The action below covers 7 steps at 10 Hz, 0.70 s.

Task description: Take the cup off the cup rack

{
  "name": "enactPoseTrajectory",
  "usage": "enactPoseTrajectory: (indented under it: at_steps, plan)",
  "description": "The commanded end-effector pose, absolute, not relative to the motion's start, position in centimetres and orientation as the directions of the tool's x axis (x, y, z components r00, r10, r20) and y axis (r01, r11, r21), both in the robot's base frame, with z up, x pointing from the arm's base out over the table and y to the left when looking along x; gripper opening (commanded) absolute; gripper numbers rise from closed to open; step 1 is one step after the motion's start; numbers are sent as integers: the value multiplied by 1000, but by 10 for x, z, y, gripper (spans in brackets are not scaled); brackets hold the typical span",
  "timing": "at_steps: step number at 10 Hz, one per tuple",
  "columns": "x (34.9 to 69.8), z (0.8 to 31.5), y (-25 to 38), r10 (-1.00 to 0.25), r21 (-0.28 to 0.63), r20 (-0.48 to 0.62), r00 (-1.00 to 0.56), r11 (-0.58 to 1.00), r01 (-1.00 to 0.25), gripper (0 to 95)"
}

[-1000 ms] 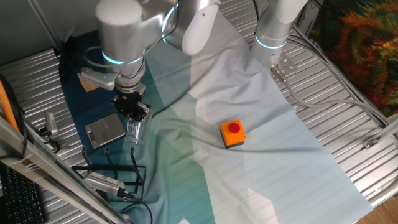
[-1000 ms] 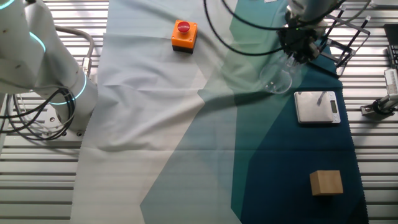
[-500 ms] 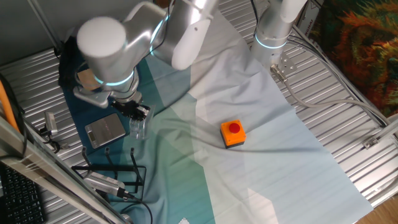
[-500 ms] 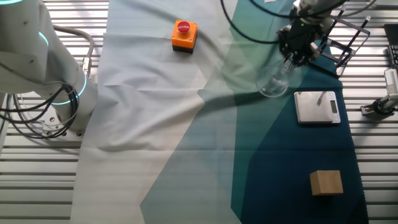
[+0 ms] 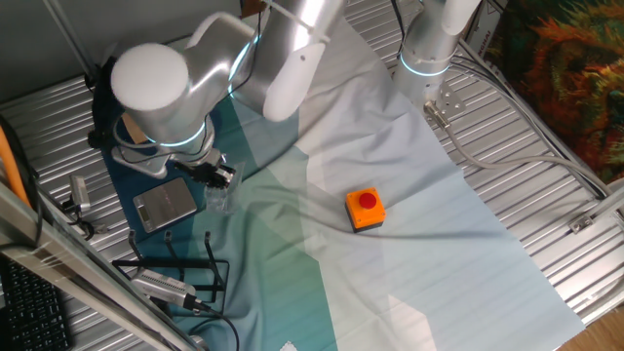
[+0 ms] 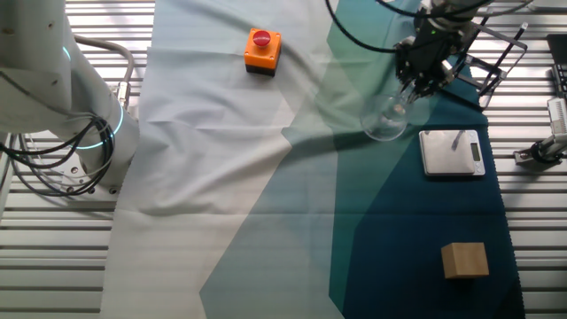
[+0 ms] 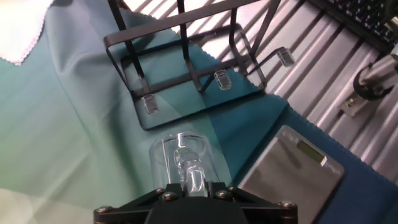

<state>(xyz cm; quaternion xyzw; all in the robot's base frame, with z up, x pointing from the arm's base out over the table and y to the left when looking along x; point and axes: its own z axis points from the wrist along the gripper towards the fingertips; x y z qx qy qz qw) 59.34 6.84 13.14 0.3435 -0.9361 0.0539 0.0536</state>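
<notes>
Between the fingers of the gripper point(image 6: 415, 81) we see the cup point(image 6: 387, 120), clamped at its rim and tilted low over the teal cloth point(image 6: 372, 221), just beside the grey scale point(image 6: 451, 151). We see nothing inside the clear, colourless glass. Well apart, the cup rack point(image 7: 186, 68) holds nothing on its prongs.

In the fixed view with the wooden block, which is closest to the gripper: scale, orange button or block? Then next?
From the gripper:
1. Scale, just below it.
2. Orange button, far to the left.
3. Block, at the bottom.
</notes>
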Motion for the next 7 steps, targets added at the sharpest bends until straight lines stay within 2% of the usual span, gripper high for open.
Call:
enactPoseTrajectory:
  at_steps: [1,7]
  plan:
    - [589,134,66,-644,-74,165,-747,747,-661,0]
    - [571,129,56,-646,-94,230,-728,730,-677,0]
